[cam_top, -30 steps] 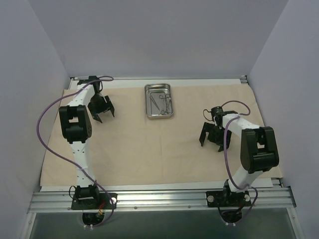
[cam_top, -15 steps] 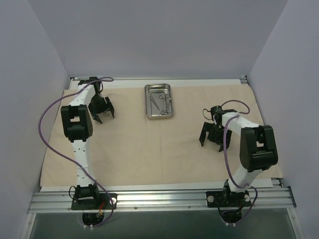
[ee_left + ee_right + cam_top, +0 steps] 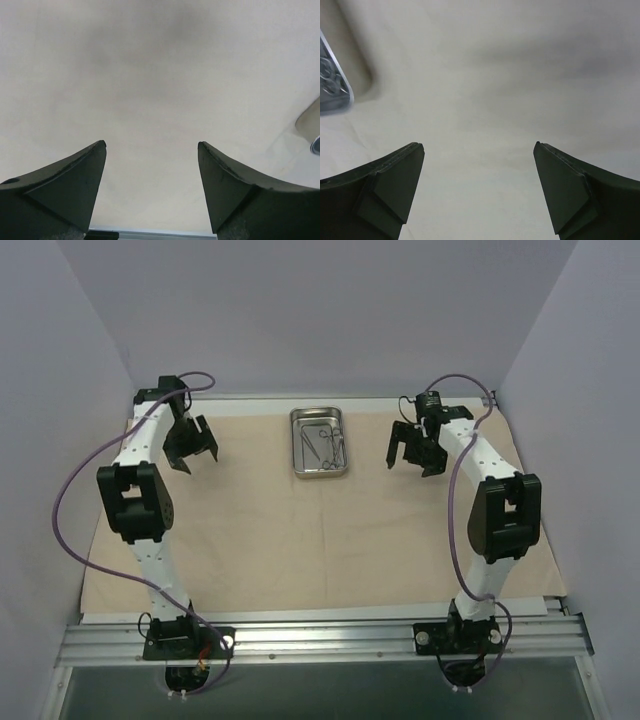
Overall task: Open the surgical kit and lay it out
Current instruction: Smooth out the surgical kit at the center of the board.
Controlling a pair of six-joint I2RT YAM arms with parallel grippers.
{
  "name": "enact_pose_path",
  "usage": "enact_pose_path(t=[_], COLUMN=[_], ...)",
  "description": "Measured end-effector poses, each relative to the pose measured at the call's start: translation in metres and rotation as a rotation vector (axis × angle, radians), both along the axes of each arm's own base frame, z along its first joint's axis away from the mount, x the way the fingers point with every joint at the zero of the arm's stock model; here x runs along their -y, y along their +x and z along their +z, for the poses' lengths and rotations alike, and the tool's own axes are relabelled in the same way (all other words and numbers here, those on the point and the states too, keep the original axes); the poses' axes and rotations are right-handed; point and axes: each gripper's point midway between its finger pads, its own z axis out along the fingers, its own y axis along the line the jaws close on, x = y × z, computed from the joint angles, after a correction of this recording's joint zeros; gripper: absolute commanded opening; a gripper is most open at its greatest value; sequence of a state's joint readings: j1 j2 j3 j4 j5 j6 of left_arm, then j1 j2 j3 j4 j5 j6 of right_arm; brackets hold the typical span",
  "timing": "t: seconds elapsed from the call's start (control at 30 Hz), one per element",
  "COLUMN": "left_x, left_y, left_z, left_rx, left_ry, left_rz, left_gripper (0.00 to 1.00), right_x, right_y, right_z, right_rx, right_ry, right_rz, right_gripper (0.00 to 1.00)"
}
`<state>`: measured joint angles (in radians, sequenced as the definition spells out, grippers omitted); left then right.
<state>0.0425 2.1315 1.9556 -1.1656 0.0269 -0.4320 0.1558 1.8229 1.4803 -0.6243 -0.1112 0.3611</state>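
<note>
Hovering open-jawed over the cloth (image 3: 320,540), the left gripper (image 3: 193,457) and right gripper (image 3: 411,465) hold nothing.
The tray (image 3: 296,445) looks stiff and slippery, so its rim seems the best hold; the scissors (image 3: 326,443) are probably light, taken by their rings.

No legible markings: I can read no text, label, brand, number or sign on the cloth wrap (image 3: 320,540) or steel tray (image 3: 296,445).

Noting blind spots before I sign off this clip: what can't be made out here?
1. Instruments in the tray: top view, too small to count or identify.
2. The tray in both wrist views: cut off by the frame edge, blurred.
</note>
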Motion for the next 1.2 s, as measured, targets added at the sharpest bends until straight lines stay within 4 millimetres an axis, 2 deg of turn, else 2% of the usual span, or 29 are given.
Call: enact_pose_path(t=[0.07, 0.17, 0.27, 0.37, 0.6, 0.7, 0.8, 0.93, 1.2], left_x=[0.0, -0.003, -0.014, -0.032, -0.091, -0.115, -0.133, -0.141, -0.143], left_y=[-0.013, -0.033, -0.044, -0.045, -0.046, -0.051, -0.053, -0.055, -0.048], left_z=[0.016, 0.023, 0.013, -0.001, -0.04, -0.052, -0.063, -0.082, -0.084], left_rx=[0.025, 0.021, -0.016, -0.054, -0.159, -0.182, -0.186, -0.221, -0.244], left_ry=[0.004, 0.026, 0.054, 0.083, 0.168, 0.155, 0.138, 0.127, 0.107], left_rz=[0.0, 0.001, 0.007, 0.031, 0.13, 0.196, 0.243, 0.259, 0.239], left_gripper=[0.83, 0.83, 0.82, 0.81, 0.79, 0.75, 0.75, 0.75, 0.76], right_x=[-0.015, -0.034, -0.049, -0.051, -0.03, -0.015, -0.002, 0.016, 0.045], right_y=[0.028, 0.055, 0.07, 0.078, 0.072, 0.065, 0.069, 0.073, 0.078], right_z=[0.004, 0.001, -0.008, -0.025, -0.073, -0.083, -0.084, -0.085, -0.089], right_rx=[0.042, 0.067, 0.072, 0.047, -0.056, -0.084, -0.078, -0.071, -0.064], right_ry=[0.014, 0.035, 0.06, 0.059, -0.03, -0.052, -0.056, -0.074, -0.126], right_rz=[0.035, 0.068, 0.078, 0.073, 0.037, 0.012, -0.017, -0.056, -0.112], right_gripper=[1.0, 0.98, 0.97, 0.99, 1.0, 1.0, 1.0, 1.0, 1.0])
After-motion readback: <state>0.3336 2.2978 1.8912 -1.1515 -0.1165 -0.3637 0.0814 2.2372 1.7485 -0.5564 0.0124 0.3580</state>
